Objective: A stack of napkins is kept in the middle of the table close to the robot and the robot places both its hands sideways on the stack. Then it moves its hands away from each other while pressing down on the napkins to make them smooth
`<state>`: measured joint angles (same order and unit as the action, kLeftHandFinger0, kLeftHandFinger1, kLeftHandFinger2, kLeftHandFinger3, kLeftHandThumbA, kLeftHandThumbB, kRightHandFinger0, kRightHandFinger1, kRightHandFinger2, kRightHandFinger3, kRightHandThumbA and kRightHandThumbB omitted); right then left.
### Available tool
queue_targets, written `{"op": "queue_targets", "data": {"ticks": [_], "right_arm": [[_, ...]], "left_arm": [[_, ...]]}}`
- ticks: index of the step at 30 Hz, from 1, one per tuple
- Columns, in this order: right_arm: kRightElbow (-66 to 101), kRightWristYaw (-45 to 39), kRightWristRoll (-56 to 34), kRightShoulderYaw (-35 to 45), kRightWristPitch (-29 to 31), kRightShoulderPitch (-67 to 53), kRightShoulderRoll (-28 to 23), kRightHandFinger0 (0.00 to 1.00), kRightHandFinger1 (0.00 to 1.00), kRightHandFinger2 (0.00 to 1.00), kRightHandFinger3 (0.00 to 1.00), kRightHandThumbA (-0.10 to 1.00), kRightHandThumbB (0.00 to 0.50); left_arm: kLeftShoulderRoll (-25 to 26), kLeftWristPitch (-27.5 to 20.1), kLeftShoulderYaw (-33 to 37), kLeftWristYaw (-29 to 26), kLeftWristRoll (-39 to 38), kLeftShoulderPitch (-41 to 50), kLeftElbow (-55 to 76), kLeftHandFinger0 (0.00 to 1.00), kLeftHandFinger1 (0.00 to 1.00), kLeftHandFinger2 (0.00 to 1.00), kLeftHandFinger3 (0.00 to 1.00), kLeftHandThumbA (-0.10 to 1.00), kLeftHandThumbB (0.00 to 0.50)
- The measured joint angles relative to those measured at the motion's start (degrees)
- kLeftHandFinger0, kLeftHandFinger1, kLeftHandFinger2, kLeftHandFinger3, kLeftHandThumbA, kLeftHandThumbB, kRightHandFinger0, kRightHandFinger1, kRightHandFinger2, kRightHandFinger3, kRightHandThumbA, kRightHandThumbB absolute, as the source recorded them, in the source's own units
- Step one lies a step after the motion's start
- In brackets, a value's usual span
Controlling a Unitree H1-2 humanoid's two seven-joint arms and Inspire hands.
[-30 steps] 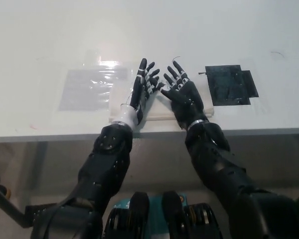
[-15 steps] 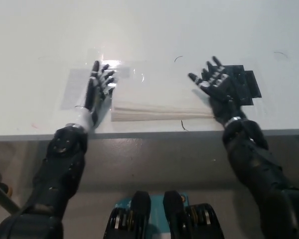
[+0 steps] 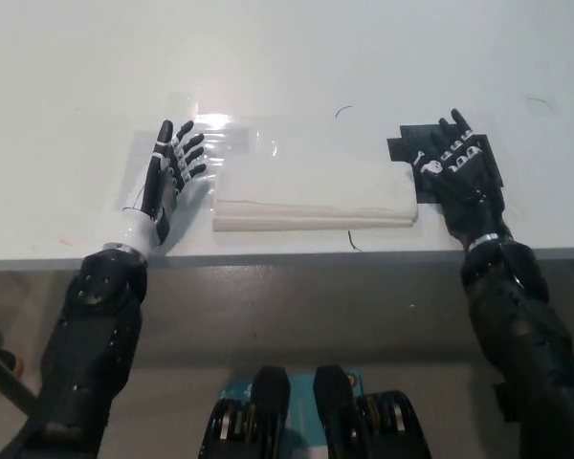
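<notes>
Head view: napkin stack (image 3: 314, 196) between left hand (image 3: 166, 177) and right hand (image 3: 459, 172).

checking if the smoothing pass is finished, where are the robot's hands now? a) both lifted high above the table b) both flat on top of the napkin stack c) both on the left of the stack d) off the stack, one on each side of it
d: the left hand hovers over the table left of the napkin stack, and the right hand hovers over the black patch to its right, neither touching the napkins.
</notes>
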<state>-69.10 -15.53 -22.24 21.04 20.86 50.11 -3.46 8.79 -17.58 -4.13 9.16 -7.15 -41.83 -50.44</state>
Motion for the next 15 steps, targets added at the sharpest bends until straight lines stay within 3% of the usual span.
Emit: {"op": "queue_targets", "data": {"ticks": [1,5,6,7,9,12,15], "right_arm": [[2.3,0.0,0.1,-0.5,0.0,-1.4,0.1,1.00,1.00,1.00,1.00,1.00,0.373],[12.3,0.2,0.4,-1.5,-0.9,-7.3,1.0,1.00,1.00,1.00,1.00,1.00,0.368],[13.9,0.3,0.4,-1.6,-1.1,-8.3,1.1,1.00,1.00,1.00,1.00,1.00,0.474],[15.9,0.3,0.5,-1.8,-1.3,-9.6,1.3,1.00,1.00,1.00,1.00,1.00,0.372],[20.7,0.4,0.7,-2.1,-1.6,-12.7,1.6,1.00,1.00,1.00,1.00,1.00,0.369],[26.3,0.4,1.1,-2.6,-1.9,-16.8,2.0,1.00,1.00,1.00,1.00,1.00,0.383],[32.7,0.4,1.5,-3.2,-2.4,-21.5,2.4,1.00,1.00,1.00,1.00,1.00,0.426]], "left_arm": [[0.0,0.3,0.1,0.0,0.0,0.8,1.5,1.00,1.00,1.00,1.00,1.00,0.351],[-0.1,1.1,0.6,0.0,0.0,4.4,6.3,1.00,1.00,1.00,1.00,1.00,0.345],[-0.2,1.3,0.7,0.0,0.1,5.1,7.1,1.00,1.00,1.00,1.00,1.00,0.470],[-0.2,1.4,0.7,0.0,0.1,5.8,8.2,1.00,1.00,1.00,1.00,1.00,0.439],[-0.4,1.7,0.9,0.0,0.1,7.9,11.1,1.00,1.00,1.00,1.00,1.00,0.450],[-0.5,2.0,1.1,0.1,0.2,10.7,15.1,1.00,1.00,1.00,1.00,1.00,0.366],[-0.5,2.3,1.2,0.1,0.2,14.2,19.8,1.00,1.00,1.00,1.00,1.00,0.378]]}}
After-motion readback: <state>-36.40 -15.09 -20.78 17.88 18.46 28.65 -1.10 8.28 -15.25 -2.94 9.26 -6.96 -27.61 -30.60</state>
